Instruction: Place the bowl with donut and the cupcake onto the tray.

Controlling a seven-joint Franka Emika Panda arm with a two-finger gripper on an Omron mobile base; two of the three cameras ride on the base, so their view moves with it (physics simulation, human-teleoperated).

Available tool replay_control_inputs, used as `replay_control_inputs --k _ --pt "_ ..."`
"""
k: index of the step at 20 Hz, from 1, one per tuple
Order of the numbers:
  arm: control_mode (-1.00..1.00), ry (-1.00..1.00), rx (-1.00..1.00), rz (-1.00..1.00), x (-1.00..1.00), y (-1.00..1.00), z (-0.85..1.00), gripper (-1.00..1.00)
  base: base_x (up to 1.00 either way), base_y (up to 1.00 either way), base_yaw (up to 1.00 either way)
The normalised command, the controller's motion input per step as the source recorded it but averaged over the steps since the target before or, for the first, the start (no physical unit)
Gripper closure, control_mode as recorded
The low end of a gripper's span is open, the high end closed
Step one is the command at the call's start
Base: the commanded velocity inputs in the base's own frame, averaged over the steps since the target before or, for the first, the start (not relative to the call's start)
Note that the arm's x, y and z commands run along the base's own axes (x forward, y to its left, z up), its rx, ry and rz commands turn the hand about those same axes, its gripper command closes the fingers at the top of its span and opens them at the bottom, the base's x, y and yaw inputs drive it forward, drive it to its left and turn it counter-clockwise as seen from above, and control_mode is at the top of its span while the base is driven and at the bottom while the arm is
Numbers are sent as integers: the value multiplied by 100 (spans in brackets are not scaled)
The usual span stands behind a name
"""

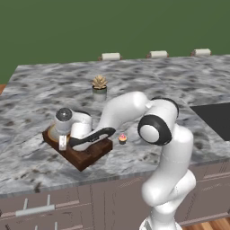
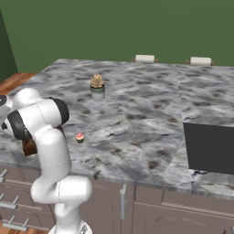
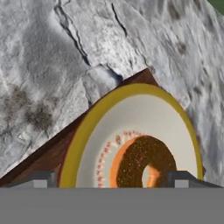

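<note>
Dark finger tips [image 3: 41, 179] stood wide apart at the bottom of the hand view, so the gripper [image 3: 111, 181] was open and held nothing. Just beyond them the donut [image 3: 144, 162] lay in the bowl [image 3: 131, 113], and the bowl rested on the tray [image 3: 48, 153], whose brown wood showed past the rim on the near side and at a far corner. In the left base view the hand hung low over the tray [image 1: 92, 157] near the counter's front edge. The bowl step looked done, so the job in hand was probably to get clear: lift straight up first, fingers kept spread, so nothing catches the rim or drags the bowl off. The cupcake [image 1: 122, 139] stood on the grey marble counter [image 1: 179, 85] just beside the tray, not yet on it. Approach it from above and close gently; it is tiny and likely to topple. Farther back stood a potted plant [image 1: 99, 86].
</note>
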Motion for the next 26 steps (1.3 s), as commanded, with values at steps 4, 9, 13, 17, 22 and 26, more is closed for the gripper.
replay_control_inputs --k 4,9,13,17,22,26 --pt "-100 6 2 -20 0 -45 31 -100 0 0 0" --pt "-100 10 8 -23 0 -66 39 -100 0 0 0" --pt "-100 13 12 -24 0 -79 40 -100 0 0 0" --pt "-100 10 16 -19 -1 -89 29 -100 0 0 0" --pt "-100 3 17 -15 -7 -96 9 -100 0 0 0" --pt "-100 3 17 -14 -9 -96 10 -100 0 0 0"
